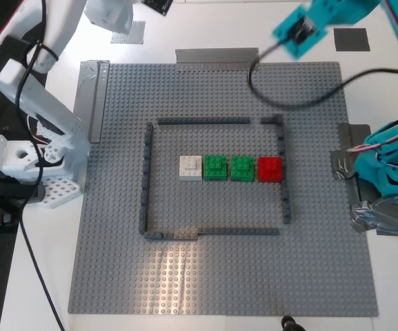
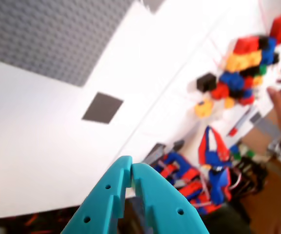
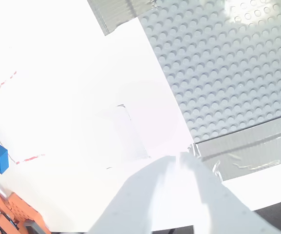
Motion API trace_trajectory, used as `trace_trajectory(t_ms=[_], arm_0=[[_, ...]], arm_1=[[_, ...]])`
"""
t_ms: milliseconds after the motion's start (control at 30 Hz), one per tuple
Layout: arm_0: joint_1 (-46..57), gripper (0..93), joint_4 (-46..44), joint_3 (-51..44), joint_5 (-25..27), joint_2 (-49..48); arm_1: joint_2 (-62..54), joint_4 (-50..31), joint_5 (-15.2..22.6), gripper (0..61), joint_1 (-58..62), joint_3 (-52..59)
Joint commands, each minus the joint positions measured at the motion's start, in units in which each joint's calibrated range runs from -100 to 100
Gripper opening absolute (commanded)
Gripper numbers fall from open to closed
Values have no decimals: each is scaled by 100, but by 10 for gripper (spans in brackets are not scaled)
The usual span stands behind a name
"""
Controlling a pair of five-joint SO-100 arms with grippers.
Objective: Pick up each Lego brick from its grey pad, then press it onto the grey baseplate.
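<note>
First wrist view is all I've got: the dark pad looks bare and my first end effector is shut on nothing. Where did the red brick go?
Observer: The red brick sits on the baseplate, inside the outline, at the exterior view's right end of a row.
Operator: What else is in that row?
Observer: Two green bricks beside it, then the white brick at the row's left end.
Operator: And the silver pad?
Observer: The silver pad is at the exterior view's top, partly behind the white arm. No brick is on the part that shows.
</note>
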Motion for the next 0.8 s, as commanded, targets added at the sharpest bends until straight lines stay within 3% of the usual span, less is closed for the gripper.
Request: trace_trajectory(t_ms=[0,400,767], arm_0=[[1352,0,70,-358,34,16],[2070,0,-199,-322,19,1750],[2070,0,-671,-376,-181,1887]], arm_1=[[160,191,25,1,-47,-979],[108,-370,15,1,-119,-501],[108,-330,-44,1,-330,-600]])
